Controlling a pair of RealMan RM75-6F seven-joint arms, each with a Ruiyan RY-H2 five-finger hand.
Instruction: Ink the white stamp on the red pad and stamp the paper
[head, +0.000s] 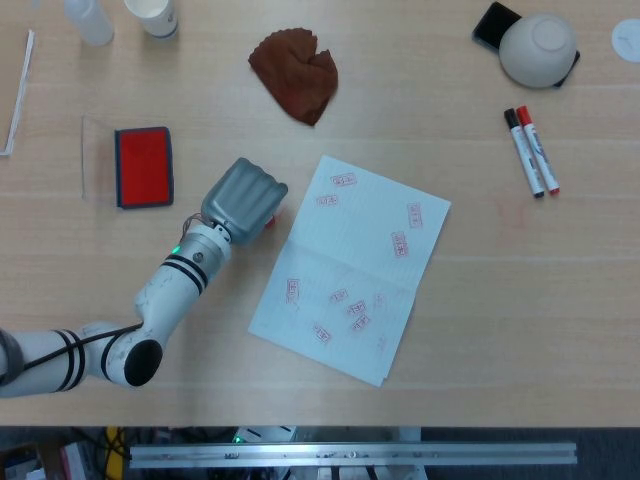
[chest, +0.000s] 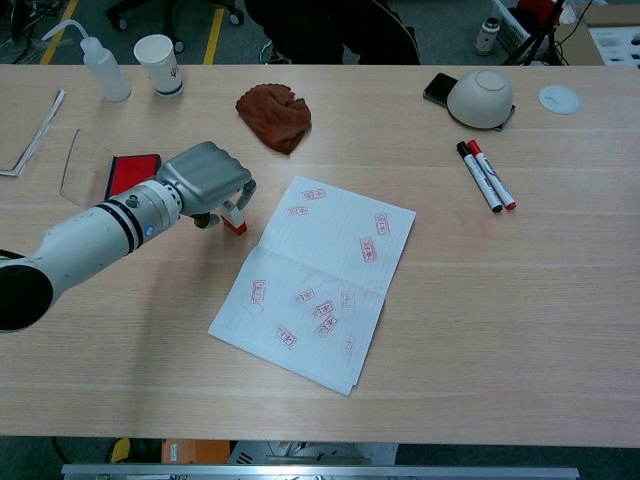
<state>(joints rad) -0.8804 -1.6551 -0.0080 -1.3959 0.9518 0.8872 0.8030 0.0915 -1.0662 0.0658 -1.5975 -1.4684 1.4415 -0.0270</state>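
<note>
My left hand (head: 243, 200) (chest: 207, 180) is curled over the white stamp (chest: 233, 214), gripping it just off the paper's left edge. The stamp leans, its red base (chest: 237, 226) low over the table. From the head view only a sliver of the stamp's red base (head: 269, 222) shows past the hand. The red ink pad (head: 143, 166) (chest: 128, 172) lies open to the left of the hand. The lined paper (head: 350, 265) (chest: 315, 278) lies at the table's middle, carrying several red stamp marks. My right hand is out of both views.
A brown cloth (head: 297, 73) lies beyond the paper. Two markers (head: 530, 150) sit at the right, with an upturned bowl (head: 538, 46) on a dark phone behind them. A cup (chest: 158, 63), a squeeze bottle (chest: 101, 65) and loose sheets (chest: 36, 132) stand far left.
</note>
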